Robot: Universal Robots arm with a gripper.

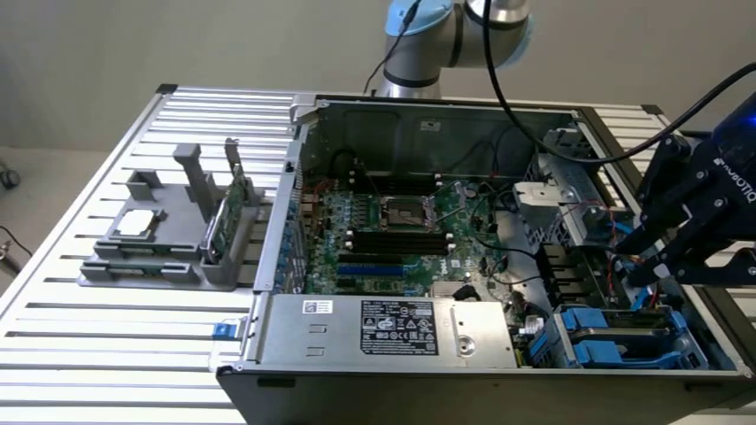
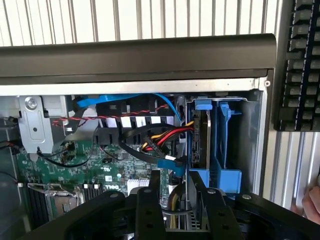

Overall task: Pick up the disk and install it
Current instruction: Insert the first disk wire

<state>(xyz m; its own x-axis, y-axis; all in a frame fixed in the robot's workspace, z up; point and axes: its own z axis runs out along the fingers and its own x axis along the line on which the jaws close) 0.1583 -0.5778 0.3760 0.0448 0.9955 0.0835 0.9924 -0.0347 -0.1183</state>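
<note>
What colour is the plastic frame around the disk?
Blue, seen best in the wrist view: the disk sits in its blue carrier.

You have an open computer case [image 1: 473, 115] lying on the slatted metal table [image 1: 106, 372], toward the table's edge at the exterior view's right. Inside it, the green motherboard [image 1: 390, 239] lies flat, with the empty processor socket [image 1: 399, 212] near its middle. The grey power supply [image 1: 390, 329] with its printed label runs along the case's near wall. Near the table's edge at the exterior view's left, a grey fixture [image 1: 165, 248] holds a thin green circuit card [image 1: 230, 217] upright and a small square silver chip [image 1: 138, 223] flat. Beside the case you can see a black keyboard [image 2: 302, 65] on the table.
</note>
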